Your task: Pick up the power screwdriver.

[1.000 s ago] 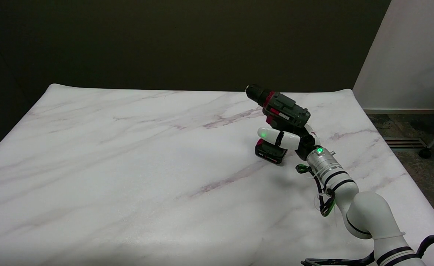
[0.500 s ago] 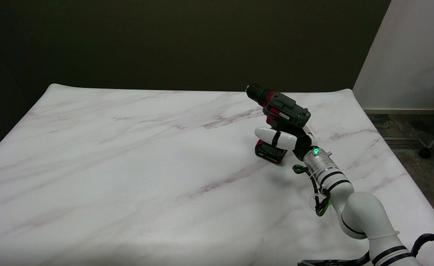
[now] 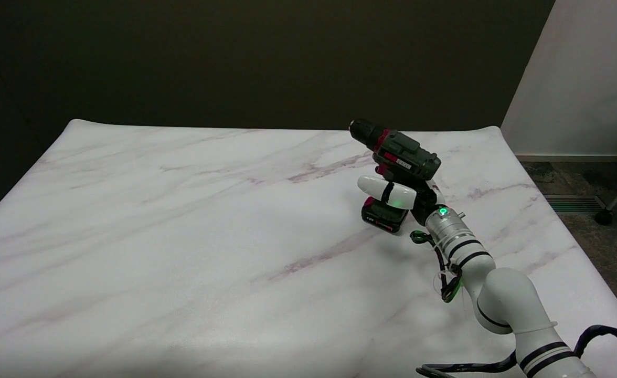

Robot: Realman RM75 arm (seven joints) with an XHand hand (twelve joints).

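Screwdriver (image 3: 400, 160) stands on its battery at the table's (image 3: 182, 236) two o'clock, chuck aimed at ten, with the right hand (image 3: 400, 195) open round its handle, so squeeze firmly and lift straight up to avoid tipping.

Single head view, high above the tabletop (image 3: 182, 220) near edge, looking down and across toward its far edge.
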